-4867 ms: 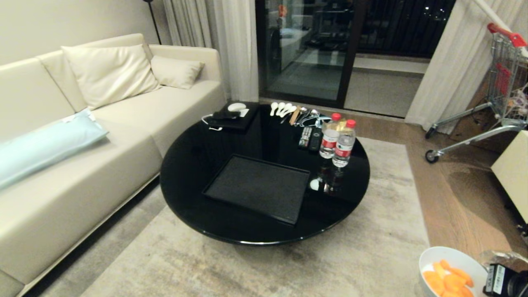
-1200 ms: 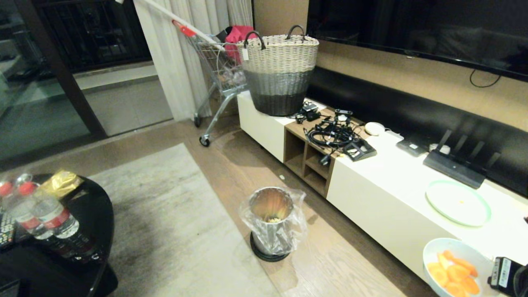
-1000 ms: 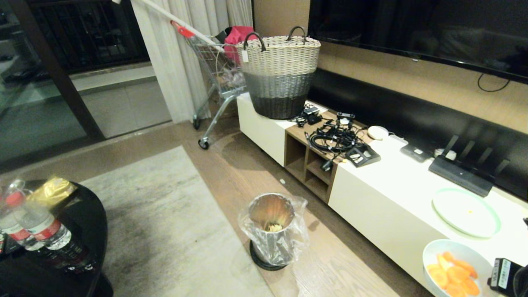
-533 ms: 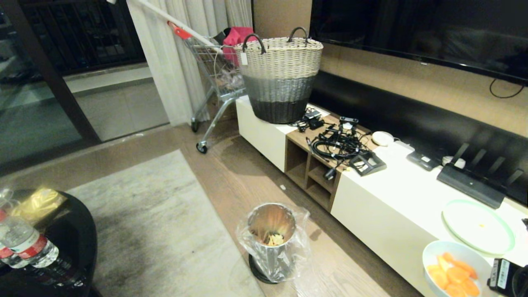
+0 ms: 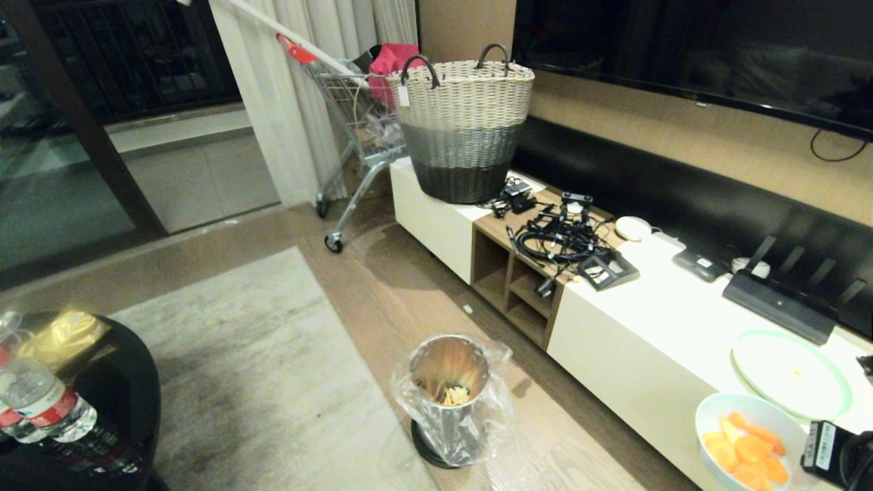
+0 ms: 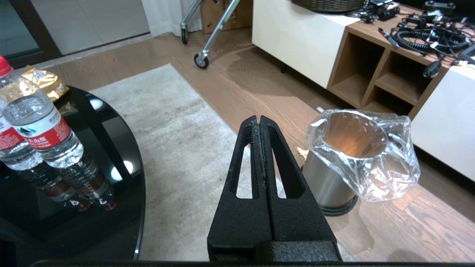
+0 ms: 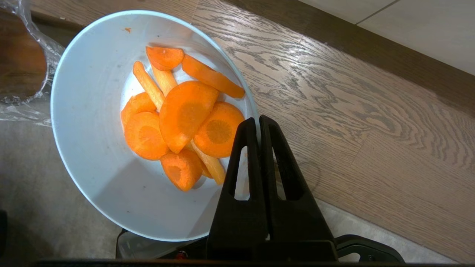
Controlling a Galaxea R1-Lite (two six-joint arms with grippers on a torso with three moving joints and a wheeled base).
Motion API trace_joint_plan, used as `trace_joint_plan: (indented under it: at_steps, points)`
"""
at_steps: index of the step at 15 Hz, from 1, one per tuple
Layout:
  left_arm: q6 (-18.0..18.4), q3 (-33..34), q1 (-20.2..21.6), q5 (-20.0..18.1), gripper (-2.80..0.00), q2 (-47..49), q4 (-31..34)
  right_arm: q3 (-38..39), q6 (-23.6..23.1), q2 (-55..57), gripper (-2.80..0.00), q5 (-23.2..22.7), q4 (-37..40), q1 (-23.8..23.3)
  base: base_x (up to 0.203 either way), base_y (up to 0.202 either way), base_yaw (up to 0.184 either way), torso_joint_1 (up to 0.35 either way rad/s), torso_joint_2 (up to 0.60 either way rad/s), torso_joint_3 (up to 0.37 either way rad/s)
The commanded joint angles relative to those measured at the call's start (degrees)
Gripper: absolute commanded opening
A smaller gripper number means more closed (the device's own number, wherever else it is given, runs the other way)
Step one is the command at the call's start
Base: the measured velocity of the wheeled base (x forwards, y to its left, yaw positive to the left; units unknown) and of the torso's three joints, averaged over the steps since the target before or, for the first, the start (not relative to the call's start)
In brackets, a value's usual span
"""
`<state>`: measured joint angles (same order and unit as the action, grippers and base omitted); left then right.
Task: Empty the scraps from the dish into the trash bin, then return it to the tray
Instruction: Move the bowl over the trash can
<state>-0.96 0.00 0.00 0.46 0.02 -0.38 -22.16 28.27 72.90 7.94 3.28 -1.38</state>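
Observation:
The dish [image 7: 92, 111], a white bowl, hangs over the wooden floor with my right gripper [image 7: 258, 120] shut on its rim. The scraps [image 7: 185, 115], orange slices and sticks, lie piled in it. In the head view the dish [image 5: 716, 419] with the scraps [image 5: 747, 453] sits at the lower right, well right of the trash bin [image 5: 450, 402]. The bin is shiny metal with a clear bag liner and some scraps inside. My left gripper [image 6: 258, 118] is shut and empty, level, just left of the trash bin [image 6: 334, 174]. The tray is out of view.
A black round table [image 5: 102, 423] with water bottles [image 5: 41, 402] stands at the left on a grey rug [image 5: 259, 382]. A long white cabinet [image 5: 648, 327] on the right carries a woven basket [image 5: 464, 129], cables [image 5: 559, 235] and a pale plate [image 5: 791, 372]. A shopping cart [image 5: 361, 116] stands behind.
The whole view has swung from the table and tray round to the bin and cabinet, then settled. The dish stays in my right gripper, its scraps still inside.

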Motion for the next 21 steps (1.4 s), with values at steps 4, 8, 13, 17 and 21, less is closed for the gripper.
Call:
trace_joint_plan:
  at_steps: [4, 8, 13, 17, 21]
  points:
    - [0.16, 0.0, 0.0, 0.07, -2.8, -0.02, -0.06, 0.19, 0.12, 1.52, -2.8, 0.15, -1.34, -0.03, 0.0, 0.0, 0.0, 0.0, 0.0, 0.0]
    - [-0.01, 0.0, 0.0, -0.1, -2.8, -0.02, 0.11, 0.16, 0.12, 2.25, -2.8, 0.15, -1.43, -0.03, 0.0, 0.0, 0.0, 0.001, 0.0, -0.053]
    - [-0.01, -0.03, 0.0, -0.1, -2.8, -0.02, 0.2, 0.37, 0.18, 2.25, -2.8, 0.15, -2.4, 0.06, 0.0, 0.0, 0.0, 0.004, 0.0, -0.184]
    - [-0.01, 0.0, 0.0, -0.1, -2.8, -0.02, 0.11, 0.28, 0.21, 2.25, -2.8, 0.06, -2.4, 0.15, 0.0, 0.0, 0.0, 0.002, 0.0, -0.195]
    - [-0.03, -0.02, 0.0, -0.02, -2.8, -0.02, 0.13, 0.45, 0.21, 2.16, -2.8, 0.06, -2.4, 0.15, 0.0, 0.0, 0.0, 0.003, 0.0, -0.194]
